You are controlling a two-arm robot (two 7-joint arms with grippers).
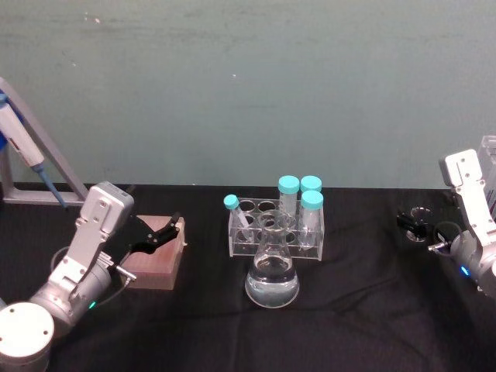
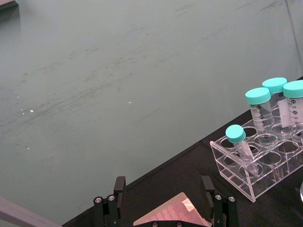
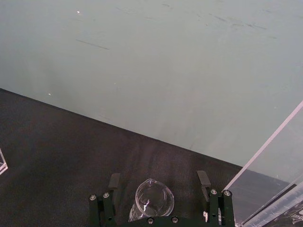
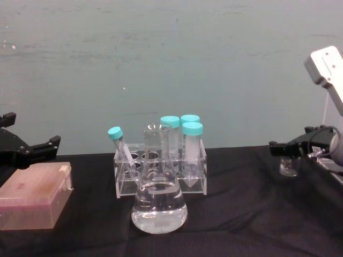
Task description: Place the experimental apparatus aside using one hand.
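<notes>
A conical flask [image 1: 272, 279] holding clear liquid stands at the table's middle front. Right behind it is a clear tube rack [image 1: 242, 240] with several teal-capped tubes [image 1: 288, 186]. A small glass beaker [image 4: 288, 167] sits at the far right. My right gripper [image 1: 421, 232] is open there, and in the right wrist view the beaker [image 3: 151, 201] lies between its spread fingers [image 3: 114, 181]. A tall clear acrylic stand [image 3: 265, 179] rises just beside it. At the left, my left gripper [image 1: 172, 229] is open and hovers over a pink box [image 1: 155, 260].
Black cloth [image 1: 364, 310] covers the table, with a green wall close behind. A pipette [image 1: 19, 139] leans on a grey frame at the far left. Open cloth lies between the rack and the beaker.
</notes>
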